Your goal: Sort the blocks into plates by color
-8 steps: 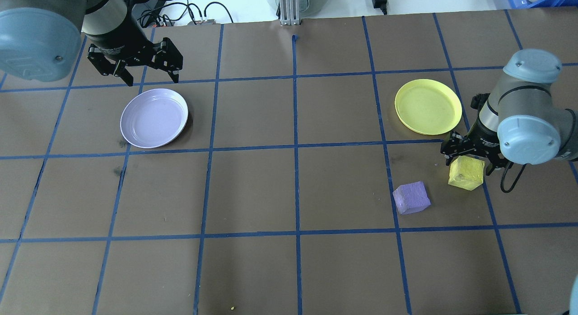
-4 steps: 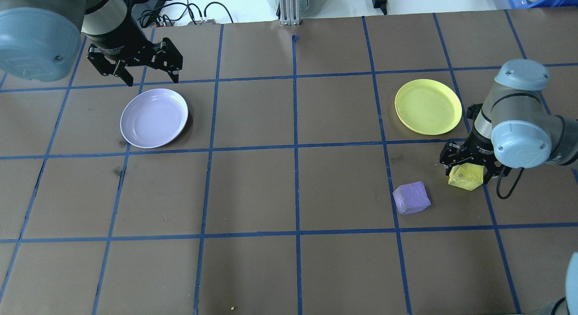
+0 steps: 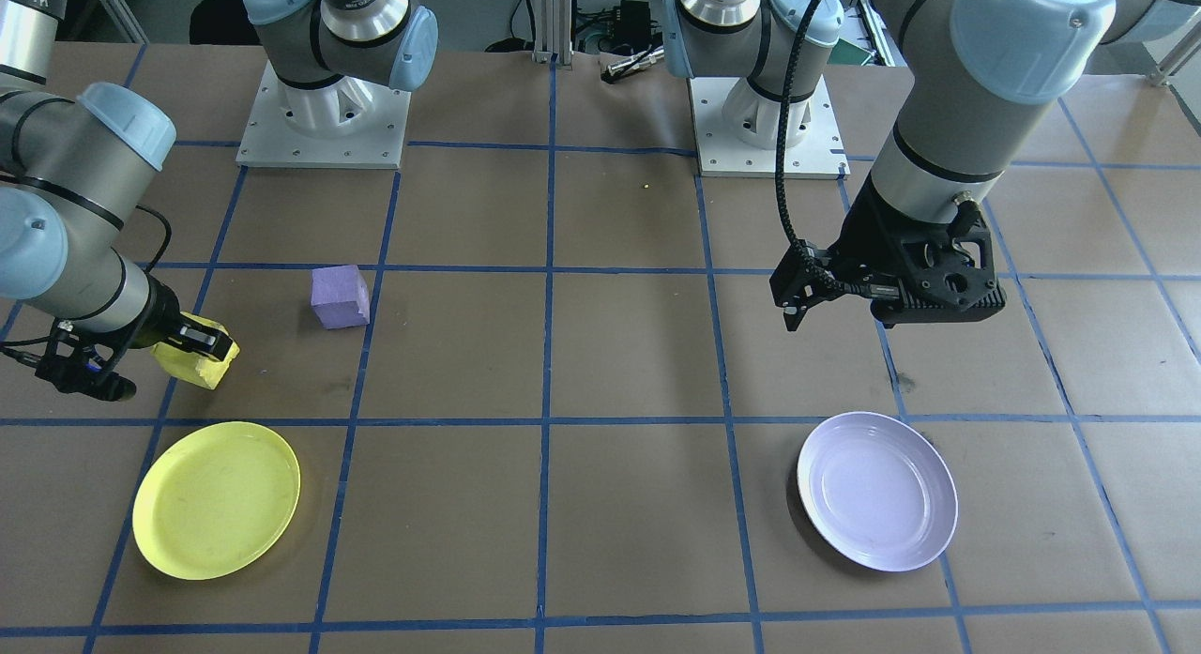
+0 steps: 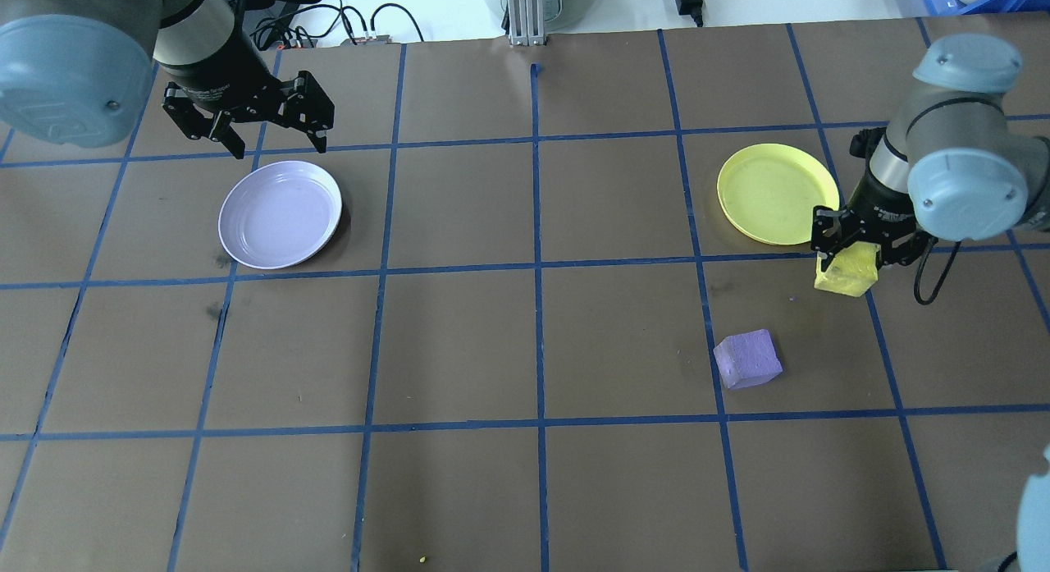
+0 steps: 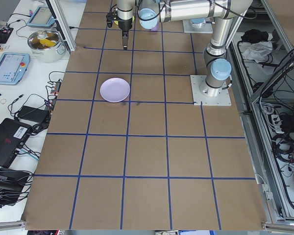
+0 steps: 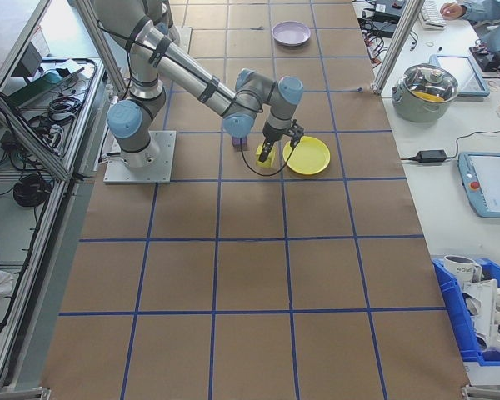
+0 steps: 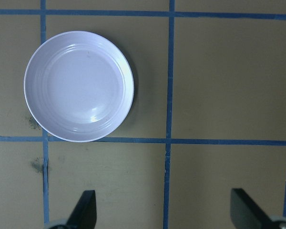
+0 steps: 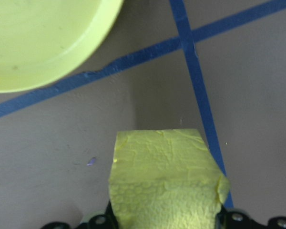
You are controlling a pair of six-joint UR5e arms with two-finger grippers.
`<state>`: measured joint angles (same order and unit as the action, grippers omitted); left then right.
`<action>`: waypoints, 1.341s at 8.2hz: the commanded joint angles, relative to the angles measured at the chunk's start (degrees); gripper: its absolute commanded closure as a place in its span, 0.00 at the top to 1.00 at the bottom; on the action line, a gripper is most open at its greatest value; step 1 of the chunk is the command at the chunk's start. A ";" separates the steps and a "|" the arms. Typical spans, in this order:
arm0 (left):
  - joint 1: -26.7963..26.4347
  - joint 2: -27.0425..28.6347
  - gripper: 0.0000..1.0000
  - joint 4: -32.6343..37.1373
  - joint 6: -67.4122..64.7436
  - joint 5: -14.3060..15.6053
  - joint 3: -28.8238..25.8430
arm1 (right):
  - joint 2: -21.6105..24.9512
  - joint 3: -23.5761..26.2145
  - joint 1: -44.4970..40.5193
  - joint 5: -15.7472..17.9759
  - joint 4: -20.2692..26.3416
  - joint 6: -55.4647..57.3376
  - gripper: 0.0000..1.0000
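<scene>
With the right gripper [image 4: 847, 258] clamped on the yellow foam cube [image 4: 845, 275], carry it clear over the yellow plate [image 4: 777, 193] rim before releasing; the left gripper [image 4: 275, 144] hangs wide open, empty.

Held block [image 4: 845, 276] just beside right-hand plate [image 4: 775, 193]; loose block [image 4: 746, 359] nearer robot; other plate [image 4: 279, 214] far left.

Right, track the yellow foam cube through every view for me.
Front-facing: yellow foam cube, left edge, above the yellow plate.
Overhead: right side, in the right claw, below the plate's edge.
Exterior left: not visible.
Exterior right: centre, left of the plate.
Left wrist: not in it.
Right wrist: bottom centre.
Shared landmark: the yellow plate.
</scene>
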<state>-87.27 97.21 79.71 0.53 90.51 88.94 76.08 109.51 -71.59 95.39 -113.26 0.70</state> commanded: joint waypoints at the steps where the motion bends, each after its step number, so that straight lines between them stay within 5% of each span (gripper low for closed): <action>1: -0.01 0.00 1.00 0.00 0.00 0.02 0.09 | -6.87 -15.49 -7.66 -1.69 4.19 0.26 0.00; 3: -0.01 0.00 1.00 0.00 0.00 0.02 0.09 | -15.40 -23.79 -7.95 -1.87 4.28 -4.70 0.00; 4: -0.01 0.00 1.00 0.00 0.00 0.02 0.09 | -16.13 -23.03 -7.95 -1.70 4.45 -5.35 0.00; 5: -0.01 0.00 1.00 0.00 0.00 0.02 0.09 | -16.14 -20.93 -7.87 -1.09 4.02 -5.62 0.17; 6: -0.01 0.00 1.00 0.00 0.00 0.02 0.09 | -15.88 -18.82 -7.86 -1.08 3.40 -5.27 0.53; 7: -0.01 -0.09 1.00 0.09 0.00 0.02 0.09 | -15.44 -18.54 -7.86 -0.91 2.70 -4.49 1.00; 9: -0.01 -0.09 1.00 0.09 0.00 0.02 0.09 | -8.98 -17.32 -9.43 -1.43 9.07 -4.48 1.00; 11: 0.08 -0.09 1.00 0.00 0.00 0.02 0.09 | -2.98 -12.41 -12.51 -1.08 8.59 -5.70 1.00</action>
<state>-87.24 97.12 79.75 0.53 90.53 89.04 67.90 93.10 -81.80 94.11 -105.09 -3.90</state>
